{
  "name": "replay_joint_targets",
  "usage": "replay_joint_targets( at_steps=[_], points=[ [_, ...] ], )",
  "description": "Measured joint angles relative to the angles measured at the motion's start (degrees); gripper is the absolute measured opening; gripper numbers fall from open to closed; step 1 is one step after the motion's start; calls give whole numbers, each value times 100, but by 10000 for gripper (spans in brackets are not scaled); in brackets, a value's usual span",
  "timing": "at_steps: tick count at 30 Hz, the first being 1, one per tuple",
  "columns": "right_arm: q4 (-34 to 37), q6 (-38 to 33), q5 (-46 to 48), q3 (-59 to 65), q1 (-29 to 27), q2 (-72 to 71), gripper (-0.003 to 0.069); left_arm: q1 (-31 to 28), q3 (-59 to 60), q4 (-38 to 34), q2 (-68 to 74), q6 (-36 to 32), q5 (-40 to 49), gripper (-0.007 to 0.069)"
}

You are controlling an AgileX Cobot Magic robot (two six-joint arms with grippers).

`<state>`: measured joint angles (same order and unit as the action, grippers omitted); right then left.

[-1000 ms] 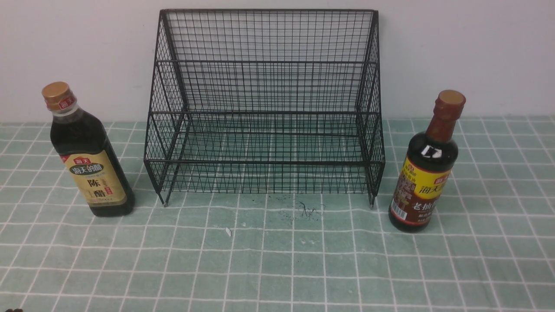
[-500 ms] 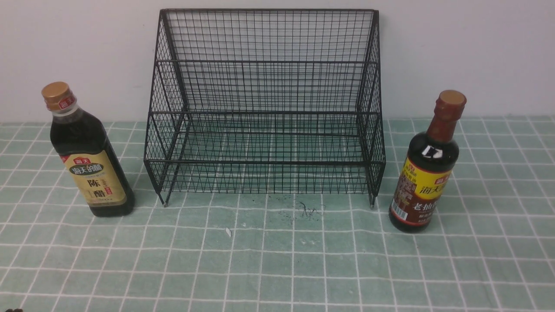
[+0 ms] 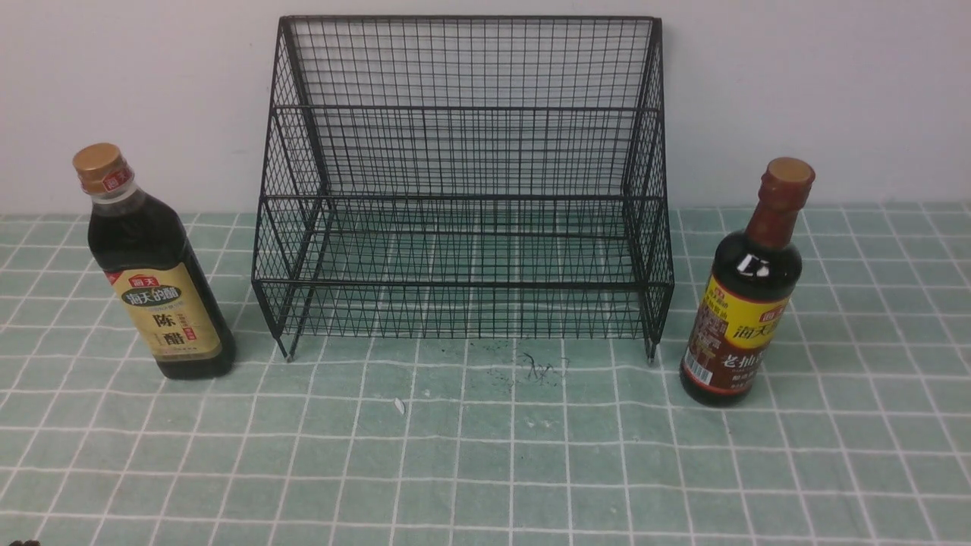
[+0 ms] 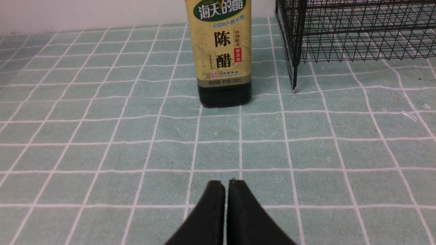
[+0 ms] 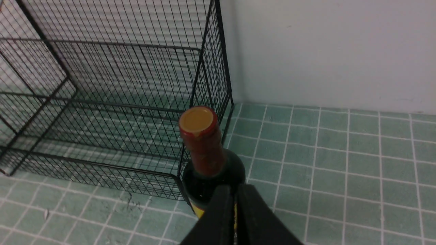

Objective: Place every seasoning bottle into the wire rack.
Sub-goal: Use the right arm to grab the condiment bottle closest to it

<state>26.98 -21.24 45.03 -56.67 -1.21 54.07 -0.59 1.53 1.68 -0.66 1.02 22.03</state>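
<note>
The broad bottle (image 3: 155,277) with gold cap and beige label stands upright left of the black wire rack (image 3: 463,197). The slimmer bottle (image 3: 747,296) with brown neck and yellow-red label stands upright right of the rack. The rack holds nothing. My left gripper (image 4: 227,183) is shut and empty, low over the cloth, some way short of the broad bottle (image 4: 223,58). My right gripper (image 5: 235,188) is shut and empty, above and just short of the slim bottle (image 5: 204,146). Neither gripper shows in the front view.
A green checked cloth (image 3: 485,455) covers the table. A white wall (image 3: 819,91) rises right behind the rack. A small white scrap (image 3: 399,406) and dark scribbles (image 3: 540,370) lie on the cloth in front of the rack.
</note>
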Motion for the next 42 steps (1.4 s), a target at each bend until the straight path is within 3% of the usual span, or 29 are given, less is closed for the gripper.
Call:
replay_joint_targets(
  at_steps=[2, 3, 7, 8, 13, 17, 20, 30, 32, 37, 42],
  points=[
    [-134, -61, 532, -856, 0, 825, 74, 0, 0, 0, 0, 0, 0, -6],
    [-133, -66, 595, -909, 0, 922, 79, 0, 0, 0, 0, 0, 0, -6],
    [-91, -71, 872, -1758, 46, 1669, 232, 0, 0, 0, 0, 0, 0, -6],
    [-91, -71, 872, -1784, 56, 1696, 241, 0, 0, 0, 0, 0, 0, -6],
    [-214, -155, 777, -2124, 701, 2348, 447, 0, 0, 0, 0, 0, 0, -6],
    [-673, 22, 553, -2129, 1047, 2760, 533, 0, 0, 0, 0, 0, 0, -6],
    [-873, 282, 535, -2129, 1142, 2989, 556, 0, 0, 0, 0, 0, 0, -6],
    [-949, 408, 771, -2129, 1155, 3519, 536, 0, 0, 0, 0, 0, 0, -6],
    [-961, 408, 782, -2129, 1155, 3634, 489, 0, 0, 0, 0, 0, 0, -6],
    [-1131, 362, 786, -2143, 1155, 3730, 283, 0, 0, 0, 0, 0, 0, -6],
    [-1195, 368, 1095, -2274, 1149, 3690, 278, 0, 0, 0, 0, 0, 0, -6]
  ],
)
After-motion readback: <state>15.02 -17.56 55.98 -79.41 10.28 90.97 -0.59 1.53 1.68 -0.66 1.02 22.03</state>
